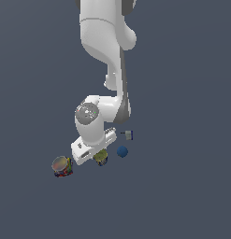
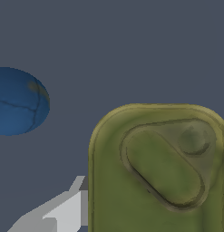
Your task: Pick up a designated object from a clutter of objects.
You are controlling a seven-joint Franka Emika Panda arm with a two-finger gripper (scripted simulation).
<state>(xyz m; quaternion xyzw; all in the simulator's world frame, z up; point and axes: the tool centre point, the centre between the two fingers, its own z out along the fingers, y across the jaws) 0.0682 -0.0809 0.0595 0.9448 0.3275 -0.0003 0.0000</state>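
The designated object, a box-like can with an olive-green top (image 2: 158, 172), fills much of the wrist view. In the exterior view it (image 1: 101, 158) shows half hidden under my hand, with blue and yellow sides. My gripper (image 1: 95, 155) is low over it. One grey finger (image 2: 63, 213) lies right against the can's side; the other finger is hidden behind the can, so I cannot tell whether the jaws have closed. The rest of the clutter lies around it: a dark blue ball (image 1: 122, 151) (image 2: 18, 102) just beside the can, a round multicoloured can (image 1: 62, 166), and a tiny grey-white block (image 1: 128, 135).
All the items lie on a plain dark grey floor (image 1: 182, 196). The white arm (image 1: 107, 37) comes down from the top of the exterior view. The ball lies close to the can, on the exterior view's right of it.
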